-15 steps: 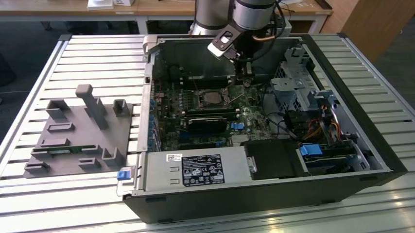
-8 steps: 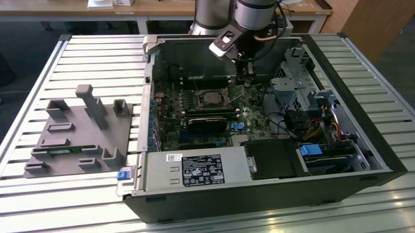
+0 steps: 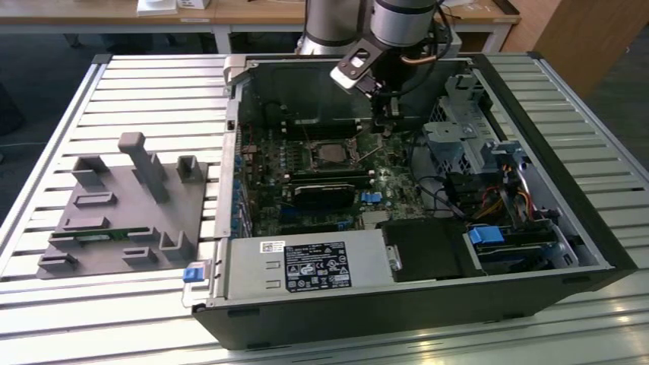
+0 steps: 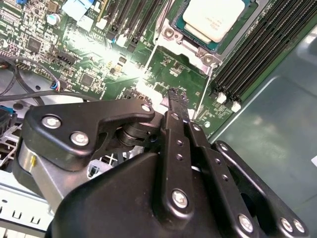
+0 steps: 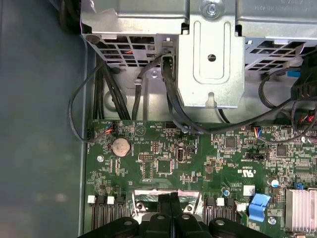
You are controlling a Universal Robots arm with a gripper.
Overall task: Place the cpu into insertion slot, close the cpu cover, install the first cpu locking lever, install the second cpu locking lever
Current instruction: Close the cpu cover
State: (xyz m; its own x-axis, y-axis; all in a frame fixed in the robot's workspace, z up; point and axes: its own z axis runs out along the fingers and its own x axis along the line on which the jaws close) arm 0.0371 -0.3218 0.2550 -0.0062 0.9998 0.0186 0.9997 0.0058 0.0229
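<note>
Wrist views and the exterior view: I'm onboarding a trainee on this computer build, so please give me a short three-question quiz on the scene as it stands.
1. True or false: the chip lies seated on the green circuit board, apart from the gripper.
2. In the exterior view, on which side of the chip does the gripper hang? A: the exterior view's left. B: the exterior view's right. C: straight over it.
3. Fill in the word: in the first wrist view, the gripper's fingers are ___ (open or shut).

Key: 1 true; 2 B; 3 shut.
</note>
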